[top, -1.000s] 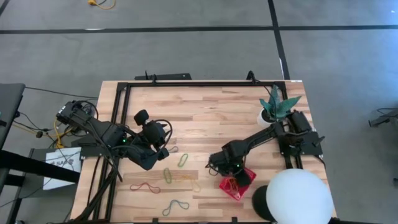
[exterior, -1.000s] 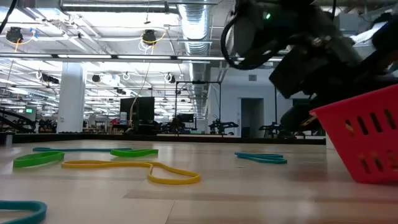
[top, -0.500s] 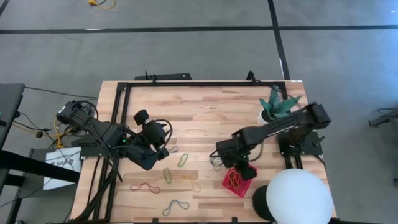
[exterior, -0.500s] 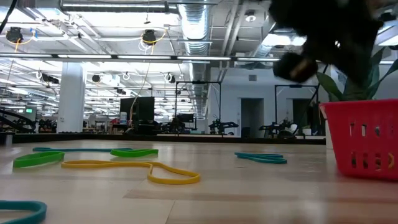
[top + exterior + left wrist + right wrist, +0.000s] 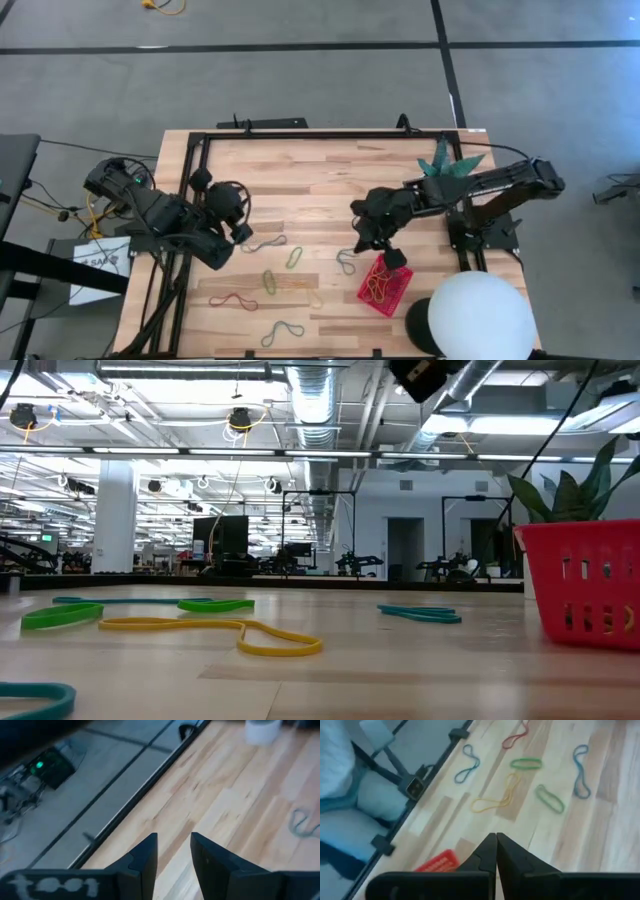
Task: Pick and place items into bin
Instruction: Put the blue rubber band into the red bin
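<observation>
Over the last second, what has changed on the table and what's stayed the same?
The right gripper, shut and empty, rose from over the red bin and drew back toward the plant. The bin, tilted a second ago, now sits level with bands inside. The left gripper, open, pulled back toward the table's left edge. The loose rubber bands on the wood lie as they did.

Wood-plank table (image 5: pixel 330 190) (matt); plastic bin (image 5: pixel 384 288).
</observation>
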Robot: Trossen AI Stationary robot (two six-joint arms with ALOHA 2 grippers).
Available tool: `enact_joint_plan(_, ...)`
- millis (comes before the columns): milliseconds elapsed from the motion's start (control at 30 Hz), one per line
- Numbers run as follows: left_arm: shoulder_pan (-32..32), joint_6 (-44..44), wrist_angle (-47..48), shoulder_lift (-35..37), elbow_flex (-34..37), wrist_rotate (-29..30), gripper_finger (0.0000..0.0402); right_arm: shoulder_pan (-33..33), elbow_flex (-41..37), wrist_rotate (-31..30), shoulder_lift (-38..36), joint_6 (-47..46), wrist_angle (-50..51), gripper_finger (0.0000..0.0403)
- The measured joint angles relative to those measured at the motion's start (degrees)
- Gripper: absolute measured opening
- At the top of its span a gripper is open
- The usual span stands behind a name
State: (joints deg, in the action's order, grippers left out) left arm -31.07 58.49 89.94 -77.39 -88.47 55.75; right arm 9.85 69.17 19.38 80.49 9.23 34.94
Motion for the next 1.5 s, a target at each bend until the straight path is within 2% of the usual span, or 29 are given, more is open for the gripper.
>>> enact_joint_plan(167, -3.08, -0.14, -3.88, 2.43, 5.33, 0.02, 0.0107, -1.72, 0.0, -0.13, 5.59, 3.64, -4.18, 0.0008)
enact_joint_plan(267, -4.88, 4.28, -3.61, 2.41, 9.15, 0.14, 0.0107, -2.35, 0.0, -0.04, 11.44, 0.98, -4.29, 0.0019)
enact_joint_plan(367, -5.87, 7.94, -3.94, 2.46, 12.6, -0.01, 0.0107, -2.04, -0.11, -0.35, 17.07, 1.77, -2.42, 0.0038)
enact_joint_plan(467, -6.16, 10.21, -4.03, 2.42, 15.69, -0.09, 0.0107, -1.71, -0.05, -0.37, 21.71, 2.32, -4.66, 0.0057)
enact_joint_plan(567, -6.14, 13.29, -4.18, 2.43, 18.26, 0.25, 0.0107, -1.28, -0.03, -4.56, 25.69, 2.49, -6.6, 0.0069)
enact_joint_plan(733, -6.14, 15.27, -6.07, 2.43, 21.83, 0.03, 0.0107, -0.51, 0.44, -17.1, 30.17, 2.82, -5.71, 0.0077)
enact_joint_plan(833, -6.14, 15.4, -7.39, 2.42, 23.12, -0.17, 0.0107, -0.29, 1.43, -19.84, 31.53, 2.84, -3.49, 0.0077)
enact_joint_plan(1000, -6.19, 16.3, -7.62, 2.41, 23.92, -0.42, 0.0107, 0.04, 1.77, -17.79, 32.25, 2.34, -3.67, 0.0077)
enact_joint_plan(1300, -6.19, 16.34, -8.88, 2.43, 23.92, -0.64, 0.0107, 0.26, 1.75, -17.97, 30.06, 0.91, -1.69, 0.0077)
enact_joint_plan(1500, -6.19, 16.34, -8.92, 2.43, 23.92, -0.72, 0.0107, 0.31, 1.77, -14.77, 30.57, -1.73, -2.14, 0.0077)
